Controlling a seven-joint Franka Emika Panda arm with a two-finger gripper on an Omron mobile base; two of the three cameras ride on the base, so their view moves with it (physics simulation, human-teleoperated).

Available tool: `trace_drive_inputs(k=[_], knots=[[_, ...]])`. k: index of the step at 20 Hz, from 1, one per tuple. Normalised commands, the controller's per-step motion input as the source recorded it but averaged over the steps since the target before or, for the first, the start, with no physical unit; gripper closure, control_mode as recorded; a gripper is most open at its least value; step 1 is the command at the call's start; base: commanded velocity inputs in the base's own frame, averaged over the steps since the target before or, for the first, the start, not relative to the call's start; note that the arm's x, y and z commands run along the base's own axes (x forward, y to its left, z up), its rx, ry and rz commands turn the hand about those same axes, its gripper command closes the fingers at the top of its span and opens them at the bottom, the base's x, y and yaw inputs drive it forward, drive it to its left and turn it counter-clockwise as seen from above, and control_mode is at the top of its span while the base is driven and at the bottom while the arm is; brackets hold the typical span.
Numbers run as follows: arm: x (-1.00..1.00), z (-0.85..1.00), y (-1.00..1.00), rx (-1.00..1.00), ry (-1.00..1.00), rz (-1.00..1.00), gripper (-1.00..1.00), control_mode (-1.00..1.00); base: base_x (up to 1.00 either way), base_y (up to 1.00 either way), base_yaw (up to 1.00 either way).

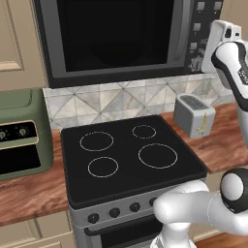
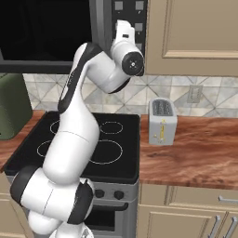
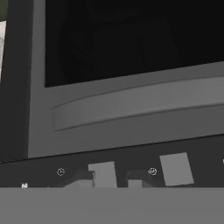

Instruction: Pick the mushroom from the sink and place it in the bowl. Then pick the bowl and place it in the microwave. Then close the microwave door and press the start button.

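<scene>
Arm raised high, claw [image 3: 110, 180] forward

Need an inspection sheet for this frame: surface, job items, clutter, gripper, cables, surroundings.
Surface: wooden counter on both sides of a black stove top.
Job's things: microwave above the stove, microwave door shut; button panel at its right.
Clutter: grey toaster right of the stove; green toaster oven left.
Gripper: raised close to the button panel; fingers hidden, state cannot be told.
Cables: nothing seen.
Surroundings: tiled backsplash, beige cabinets, wall outlet.
</scene>
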Motion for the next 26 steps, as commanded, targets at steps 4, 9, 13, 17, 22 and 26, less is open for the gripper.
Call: trace_drive_inputs(k=[4, 9, 13, 17, 22, 26], knots=[[0.41, -0.01, 0.0, 0.0, -0.04, 0.0, 1.0, -1.0, 0.0, 0.0, 0.0], [0.5, -0.03, 0.0, 0.0, -0.03, 0.0, 1.0, -1.0, 0.0, 0.0, 0.0], [0.46, -0.12, -0.13, 0.0, 0.0, 0.0, 1.0, -1.0, 0.0, 0.0, 0.0], [0.31, -0.1, -0.31, 0.0, 0.0, 0.0, 1.0, -1.0, 0.0, 0.0, 0.0], [0.06, -0.2, -0.18, 0.0, -0.01, 0.0, 1.0, -1.0, 0.0, 0.0, 0.0], [-0.04, -0.26, -0.11, 0.0, -0.07, 0.0, 1.0, -1.0, 0.0, 0.0, 0.0]])
